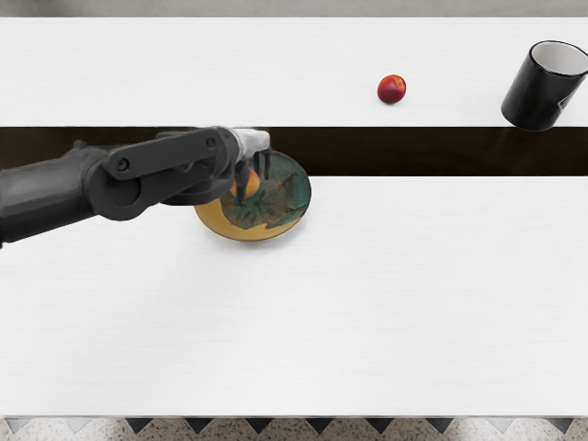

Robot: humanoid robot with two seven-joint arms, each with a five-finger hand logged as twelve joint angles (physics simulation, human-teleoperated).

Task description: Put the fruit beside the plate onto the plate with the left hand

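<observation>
L hand curled round orange fruit, held over plate left side; contact unclear | step: placing | next: fruit to be set down, fingers opened w/o roll-off

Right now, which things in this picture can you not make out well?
1. Orange fruit, head view: mostly hidden under the left hand; whether it is grasped or lies on the plate cannot be told.
2. Plate, head view: its left part is covered by the left arm.
3. Black mug, head view: the picture's right edge clips its rim.
4. Right arm: out of view.
</observation>
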